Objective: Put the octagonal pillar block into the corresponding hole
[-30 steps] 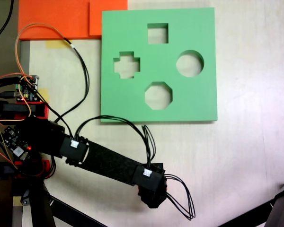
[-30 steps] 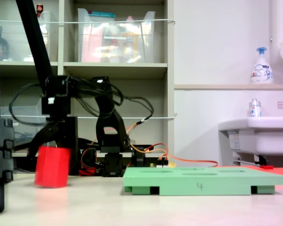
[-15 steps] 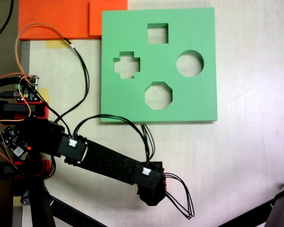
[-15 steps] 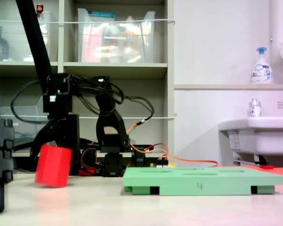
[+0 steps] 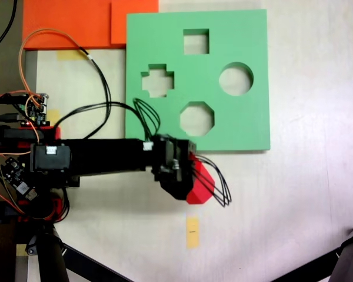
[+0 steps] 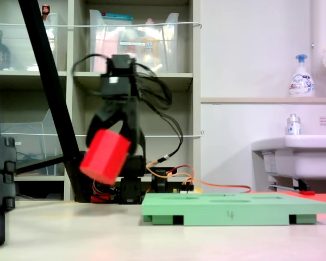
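The gripper (image 6: 115, 142) is clamping the octagonal pillar block (image 6: 104, 156) between its jaws and holding it in the air, well clear of the table (image 6: 152, 239); in the second exterior view the red block is hanging tilted, its lower end swung toward the second exterior view's left, so its long axis is not standing upright. In the first exterior view the block (image 5: 201, 183) is showing just past the near edge of the green foam board (image 5: 247, 117), peeking out from under the gripper (image 5: 188, 176). The corresponding hole (image 5: 196, 118) is lying directly beyond it, farther up the first exterior view and almost in line, with only the board's near strip between them; the cross-shaped cutout (image 5: 157, 81) and the round cutout (image 5: 235, 79) are sitting farther off. The arm (image 5: 100, 157) is reaching out nearly straight toward the first exterior view's right from its base, wrist bent down over the block. Judging from this, the block is needing a short carry away over the board edge and a levelling of its axis before lowering.
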